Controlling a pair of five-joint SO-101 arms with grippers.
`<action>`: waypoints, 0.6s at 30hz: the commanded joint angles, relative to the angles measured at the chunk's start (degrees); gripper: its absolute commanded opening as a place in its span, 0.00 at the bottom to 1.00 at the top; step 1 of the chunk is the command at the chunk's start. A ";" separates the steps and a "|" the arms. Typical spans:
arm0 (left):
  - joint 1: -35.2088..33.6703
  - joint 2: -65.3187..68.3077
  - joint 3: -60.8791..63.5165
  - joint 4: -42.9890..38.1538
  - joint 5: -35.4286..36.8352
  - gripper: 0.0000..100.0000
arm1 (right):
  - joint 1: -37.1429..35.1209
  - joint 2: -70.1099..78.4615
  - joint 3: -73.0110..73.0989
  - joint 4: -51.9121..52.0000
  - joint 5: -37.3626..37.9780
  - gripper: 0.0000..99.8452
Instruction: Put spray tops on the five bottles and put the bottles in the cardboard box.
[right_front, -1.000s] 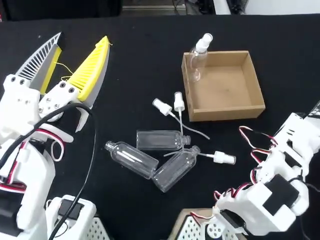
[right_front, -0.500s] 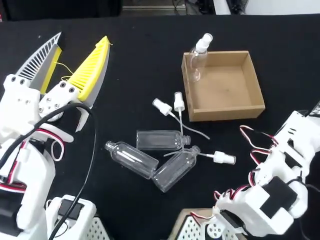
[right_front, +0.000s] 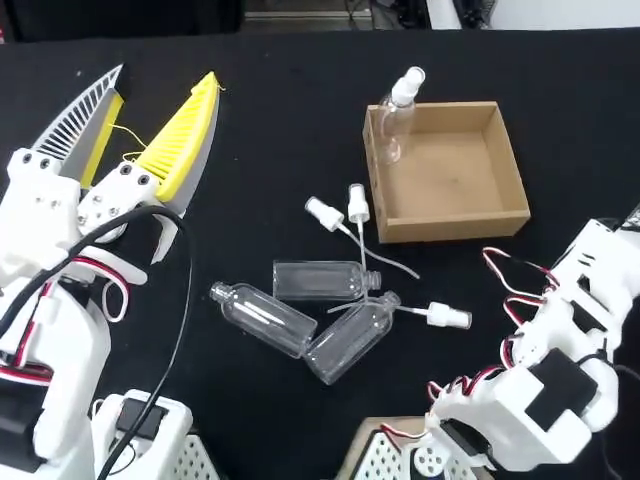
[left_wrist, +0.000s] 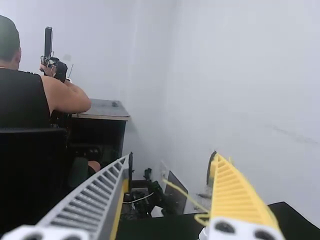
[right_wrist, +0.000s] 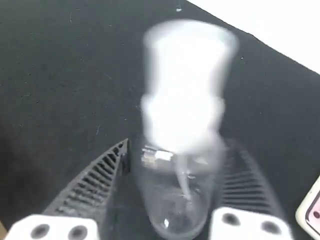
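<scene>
the left arm (right_front: 55, 300) stands well apart from the box (right_front: 455, 228), on the box's left, its wrist raised. the left gripper (right_front: 165, 72) points up and away from the table, with its yellow finger and its pale ribbed finger spread wide and nothing between them. the right arm (right_front: 545, 390) is folded low, nearer than the box and to the box's right. the right gripper (right_wrist: 177, 150) is closing its ribbed fingers on either side of a bottle (right_wrist: 175, 210).
</scene>
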 joint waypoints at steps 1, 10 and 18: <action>-0.13 0.09 -0.48 -1.49 -0.26 0.25 | 0.62 -0.22 -2.86 -5.19 -0.26 0.02; -0.13 0.09 -0.48 -1.49 -0.26 0.25 | 0.70 -0.92 -1.80 -5.89 -0.70 0.01; -0.13 0.18 -0.48 -1.58 -0.26 0.25 | -0.53 -18.68 7.96 -3.78 -0.88 0.01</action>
